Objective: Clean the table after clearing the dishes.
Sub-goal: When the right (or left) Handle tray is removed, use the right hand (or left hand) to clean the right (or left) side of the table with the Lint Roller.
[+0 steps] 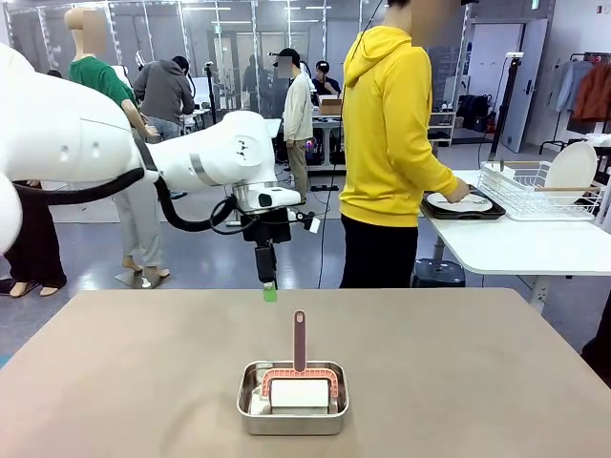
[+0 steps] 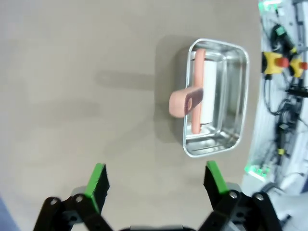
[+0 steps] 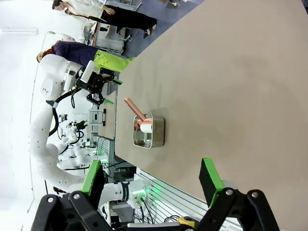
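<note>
Table (image 1: pixel 143 382): flat, rectangular, matte grey-brown top. On it a glossy rectangular steel pan (image 1: pixel 292 423) with rounded corners, holding a white roller (image 1: pixel 300 339) with a pink plastic handle. The pan lies beyond the left gripper (image 2: pixel 155 168), ahead of the fingertips. Left arm extended, wrist vertical, fingers pointing down, spread wide, holding nothing. Right gripper (image 3: pixel 151 162): fingers wide, empty, pan well ahead. Dishes: round white plate (image 1: pixel 473 203) on a dark tray (image 1: pixel 463 216), on the white side table (image 1: pixel 516 248), under a person's hand (image 1: pixel 460 194).
</note>
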Controlling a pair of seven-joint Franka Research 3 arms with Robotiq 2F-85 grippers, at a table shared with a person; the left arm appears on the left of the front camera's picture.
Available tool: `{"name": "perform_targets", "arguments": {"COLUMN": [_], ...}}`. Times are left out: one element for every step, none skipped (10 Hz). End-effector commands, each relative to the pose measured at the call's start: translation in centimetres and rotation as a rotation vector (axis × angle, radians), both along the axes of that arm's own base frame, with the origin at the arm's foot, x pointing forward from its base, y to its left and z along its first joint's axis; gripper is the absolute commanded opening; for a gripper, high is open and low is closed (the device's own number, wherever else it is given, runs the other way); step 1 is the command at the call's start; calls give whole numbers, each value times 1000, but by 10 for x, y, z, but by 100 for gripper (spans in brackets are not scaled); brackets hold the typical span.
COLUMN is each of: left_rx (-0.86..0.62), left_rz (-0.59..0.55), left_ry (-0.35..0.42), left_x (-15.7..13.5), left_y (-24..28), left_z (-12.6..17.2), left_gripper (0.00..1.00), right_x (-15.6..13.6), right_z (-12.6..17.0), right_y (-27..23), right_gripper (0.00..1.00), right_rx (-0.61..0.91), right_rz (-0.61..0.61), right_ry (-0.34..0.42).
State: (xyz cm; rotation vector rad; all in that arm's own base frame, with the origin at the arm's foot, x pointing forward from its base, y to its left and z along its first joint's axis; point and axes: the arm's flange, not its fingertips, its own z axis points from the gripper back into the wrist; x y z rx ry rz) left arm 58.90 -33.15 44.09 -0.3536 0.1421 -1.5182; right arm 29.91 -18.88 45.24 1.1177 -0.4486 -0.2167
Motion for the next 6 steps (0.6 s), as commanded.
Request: {"name": "perform_targets", "arguments": {"left_rx": [44, 39, 51, 46, 61, 79], "left_rz": [-40, -62, -70, -65, -72, -70], "left_ry": [83, 123, 133, 143, 163, 193], "left_x": [18, 19, 18, 18, 15, 12], "left_y": [-22, -31, -38, -43, -49, -56], "left_z": [3, -2, -6, -11, -16, -25], "left_gripper": [100, 100, 100, 100, 100, 100], "right_x": [0, 0, 0, 0, 0, 0], "right_z": [2, 2, 2, 2, 2, 2], "right_y": [0, 0, 0, 0, 0, 0], "right_gripper": [100, 100, 100, 100, 100, 100], "right_rx": [5, 5, 5, 5, 5, 5], "right_rz": [-1, -1, -1, -1, -1, -1], "right_ry": [-4, -4, -4, -4, -4, -4]}}
